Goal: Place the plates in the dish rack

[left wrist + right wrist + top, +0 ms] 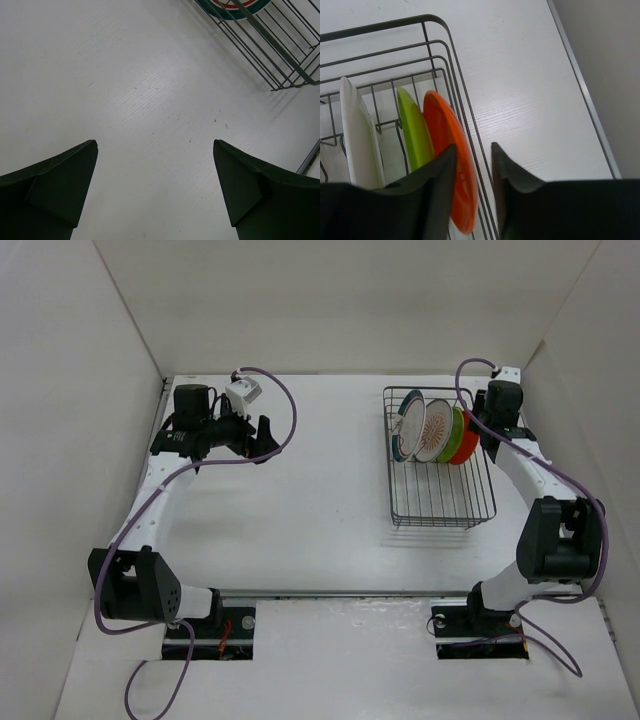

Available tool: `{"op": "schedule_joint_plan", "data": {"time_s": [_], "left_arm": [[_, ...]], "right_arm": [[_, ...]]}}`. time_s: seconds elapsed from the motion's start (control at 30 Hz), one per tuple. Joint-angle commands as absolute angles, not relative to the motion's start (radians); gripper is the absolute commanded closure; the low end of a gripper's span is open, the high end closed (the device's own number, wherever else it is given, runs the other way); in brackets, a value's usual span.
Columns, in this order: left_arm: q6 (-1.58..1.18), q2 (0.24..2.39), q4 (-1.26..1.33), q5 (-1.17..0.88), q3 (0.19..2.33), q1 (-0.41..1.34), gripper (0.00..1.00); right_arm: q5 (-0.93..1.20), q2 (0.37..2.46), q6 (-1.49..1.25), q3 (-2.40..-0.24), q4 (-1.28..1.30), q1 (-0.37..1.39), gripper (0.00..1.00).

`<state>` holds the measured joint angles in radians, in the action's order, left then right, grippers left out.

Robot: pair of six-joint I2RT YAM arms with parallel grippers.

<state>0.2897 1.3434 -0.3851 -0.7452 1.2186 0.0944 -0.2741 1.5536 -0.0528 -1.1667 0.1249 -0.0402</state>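
White surface (300, 510), white walls on three sides. From overhead I see all four plates upright at the dish rack's (440, 502) far end: green-rimmed plate (403, 433), sunburst plate (436, 427), lime green plate (457, 435) and orange plate (468, 443). Only the right wrist view shows the right gripper (472, 146) narrowly straddling the orange rim and a rack wire. I cannot tell whether it is pinching. The left gripper (155, 145) hangs released and spread wide, with the rack cut off at its frame edge.

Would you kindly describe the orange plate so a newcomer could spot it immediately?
Find the black wire dish rack at the table's right rear. Four plates stand upright at its far end; the orange plate is the rightmost, beside the lime green plate. It alone is plain orange.
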Motion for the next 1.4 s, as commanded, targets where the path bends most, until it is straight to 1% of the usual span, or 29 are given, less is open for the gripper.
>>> {"op": "schedule_joint_plan", "data": {"time_s": [0.0,0.07,0.1,0.13,0.2,0.3,0.33,0.37,0.4,0.47,0.5,0.57,0.67,0.87,1.03,1.17,1.23,1.27,1.37], "left_arm": [[0.299,1.327,-0.371,-0.778,1.23,0.091,0.0],[0.308,1.327,-0.371,-0.778,1.23,0.091,0.0],[0.308,1.327,-0.371,-0.778,1.23,0.091,0.0],[0.308,1.327,-0.371,-0.778,1.23,0.091,0.0],[0.308,1.327,-0.371,-0.778,1.23,0.091,0.0],[0.308,1.327,-0.371,-0.769,1.23,0.091,0.0],[0.308,1.327,-0.371,-0.769,1.23,0.091,0.0],[0.308,1.327,-0.371,-0.759,1.23,0.091,0.0],[0.308,1.327,-0.371,-0.759,1.23,0.091,0.0],[0.299,1.327,-0.371,-0.749,1.23,0.091,0.0],[0.299,1.327,-0.371,-0.736,1.23,0.091,0.0],[0.29,1.327,-0.371,-0.703,1.244,0.091,0.0],[0.24,1.315,-0.351,-0.629,1.27,0.091,0.0],[0.143,1.295,-0.362,-0.402,1.386,0.045,0.0],[0.091,1.258,-0.362,-0.228,1.465,-0.014,0.0],[0.08,1.238,-0.425,-0.111,1.555,-0.047,0.0],[0.071,1.227,-0.454,-0.072,1.603,-0.057,0.0],[0.071,1.209,-0.475,-0.063,1.603,-0.066,0.0],[0.071,1.143,-0.476,-0.051,1.592,-0.066,0.0]], "right_arm": [[-0.276,1.526,-0.067,-1.16,0.077,-0.048,0.57],[-0.276,1.516,-0.067,-1.16,0.077,-0.048,0.56],[-0.276,1.505,-0.067,-1.16,0.077,-0.048,0.52],[-0.276,1.505,-0.067,-1.16,0.077,-0.048,0.52],[-0.276,1.473,-0.078,-1.16,0.077,-0.048,0.47],[-0.307,1.436,-0.078,-1.16,0.077,-0.048,0.34],[-0.316,1.413,-0.087,-1.16,0.077,-0.048,0.27],[-0.327,1.401,-0.087,-1.16,0.077,-0.048,0.23],[-0.327,1.39,-0.087,-1.172,0.087,-0.048,0.15],[-0.337,1.347,-0.1,-1.186,0.115,-0.048,0.11],[-0.328,1.33,-0.109,-1.199,0.124,-0.048,0.11],[-0.302,1.269,-0.132,-1.209,0.14,-0.048,0.0],[-0.209,1.192,-0.141,-1.209,0.173,-0.048,0.0],[-0.154,1.108,-0.141,-1.247,0.337,-0.048,0.0],[-0.107,0.904,-0.161,-1.178,0.371,-0.048,0.0],[-0.107,0.763,-0.17,-1.187,0.448,-0.038,0.0],[-0.123,0.706,-0.17,-1.201,0.472,-0.019,0.0],[-0.123,0.651,-0.17,-1.201,0.485,-0.018,0.0],[-0.135,0.579,-0.179,-1.201,0.505,-0.009,0.0]]}}
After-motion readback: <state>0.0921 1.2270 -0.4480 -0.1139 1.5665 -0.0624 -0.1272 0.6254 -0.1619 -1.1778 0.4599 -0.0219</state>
